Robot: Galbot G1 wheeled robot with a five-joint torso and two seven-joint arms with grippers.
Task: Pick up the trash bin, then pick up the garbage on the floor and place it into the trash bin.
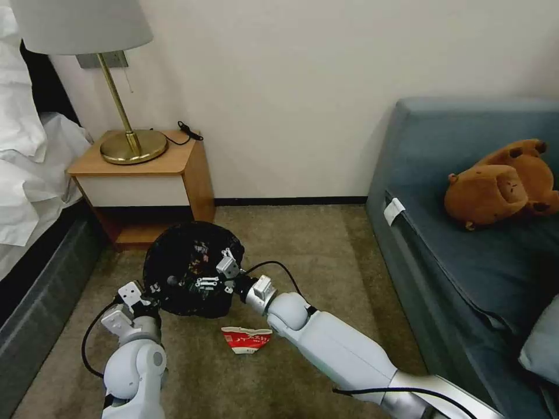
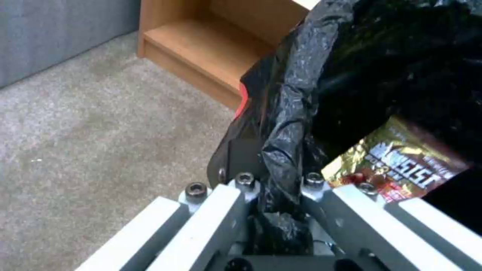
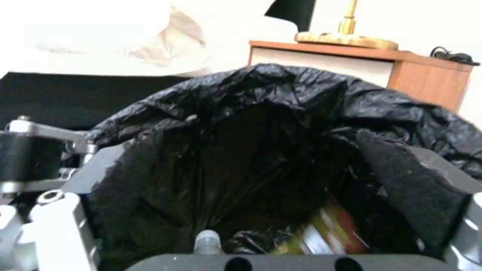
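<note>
while left hand (image 2: 281,195) clamps trash bin (image 1: 189,267) rim, right hand (image 1: 216,274) spread above, wrapper (image 2: 401,165) lettering unreadable

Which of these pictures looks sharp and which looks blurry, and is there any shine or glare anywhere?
Head view: sharp and evenly lit. Left wrist view: soft, with sheen on the trash bin liner and the snack wrapper inside. Right wrist view: blurriest, the bedding washed out white, the bin's inside dark.
</note>
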